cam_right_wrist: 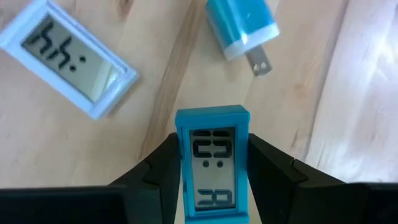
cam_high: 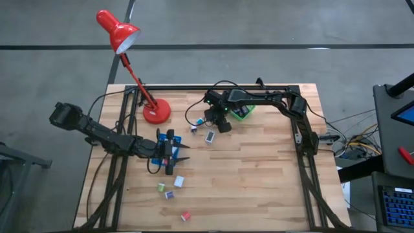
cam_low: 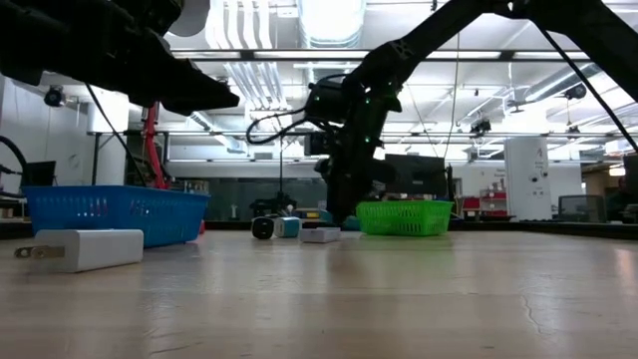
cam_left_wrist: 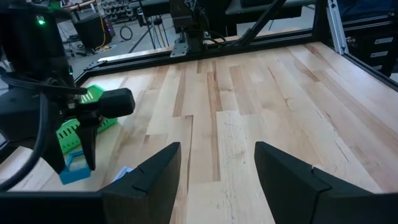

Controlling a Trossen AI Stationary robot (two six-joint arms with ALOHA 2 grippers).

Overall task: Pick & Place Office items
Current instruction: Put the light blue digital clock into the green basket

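Note:
My right gripper (cam_right_wrist: 211,155) is shut on a small blue digital clock (cam_right_wrist: 212,165), just left of the green basket (cam_high: 242,111). On the wood beyond the clock lie a white digital clock (cam_right_wrist: 68,59) and a blue plug adapter (cam_right_wrist: 242,28). My left gripper (cam_left_wrist: 217,168) hovers open with nothing between its fingers, above the blue tray (cam_high: 162,154). Several small blocks (cam_high: 179,182) lie scattered toward the near edge, among them a red one (cam_high: 185,215). A white charger (cam_low: 90,249) rests flat on the wood in the low view's foreground. My right gripper pinches the blue clock by its two long side edges (cam_right_wrist: 181,168) between its two fingers (cam_right_wrist: 267,168). The fingers come steeply from above and lie along the clock. The display faces the wrist camera. The free end (cam_left_wrist: 74,174) hangs low over the wood; whether it touches, I cannot tell.
A red desk lamp (cam_high: 155,111) stands at the far left with its head out beyond the table. The black frame rails (cam_high: 213,87) run along the far edge and both sides. Bare wood (cam_high: 259,175) stretches over the right half of the table.

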